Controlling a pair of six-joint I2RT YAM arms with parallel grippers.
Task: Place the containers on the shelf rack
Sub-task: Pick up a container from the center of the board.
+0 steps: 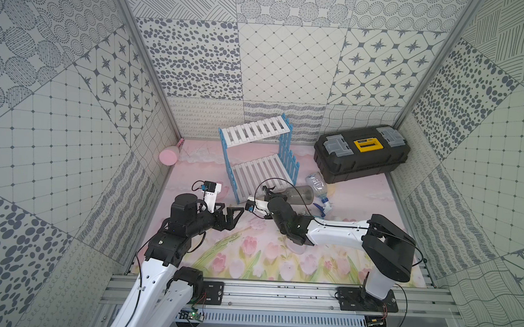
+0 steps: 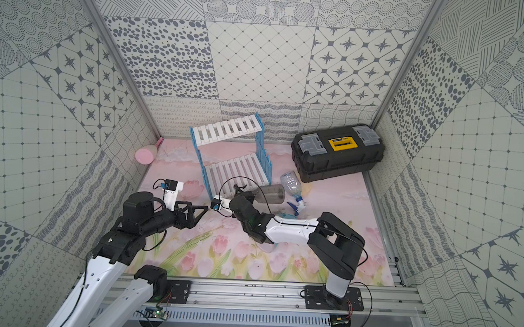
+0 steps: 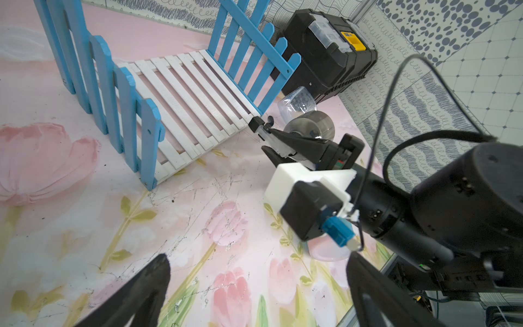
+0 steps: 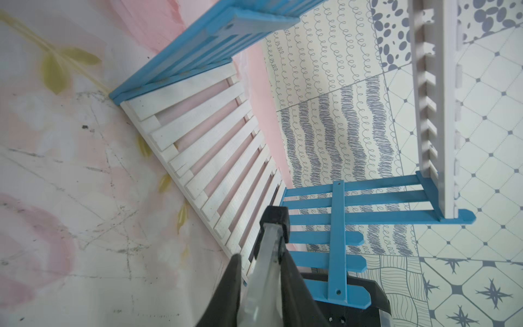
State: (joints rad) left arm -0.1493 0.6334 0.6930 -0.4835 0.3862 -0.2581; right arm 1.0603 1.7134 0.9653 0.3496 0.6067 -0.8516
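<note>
The shelf rack (image 1: 256, 133) (image 2: 229, 129) (image 3: 184, 93) (image 4: 212, 147) stands mid-floor with both white slatted tiers bare. My right gripper (image 1: 267, 191) (image 2: 238, 189) (image 3: 264, 141) (image 4: 261, 254) is shut on the spray head of the smoky dark container (image 1: 302, 195) (image 2: 270, 193) (image 3: 310, 126), which is held sideways at the front right corner of the lower tier. A clear container with a blue collar (image 1: 316, 181) (image 2: 291, 182) (image 3: 297, 100) lies just beyond it. Another container with a round pink base (image 1: 168, 157) (image 2: 144, 156) lies at the far left wall. My left gripper (image 1: 234, 217) (image 2: 199, 213) (image 3: 257, 259) hangs open and empty over the mat.
A black toolbox with a yellow handle (image 1: 361, 153) (image 2: 337, 152) (image 3: 325, 51) sits at the back right, close to the rack. A pale pink round base (image 1: 296, 247) (image 3: 325, 252) peeks out from under my right arm. Patterned walls close in three sides.
</note>
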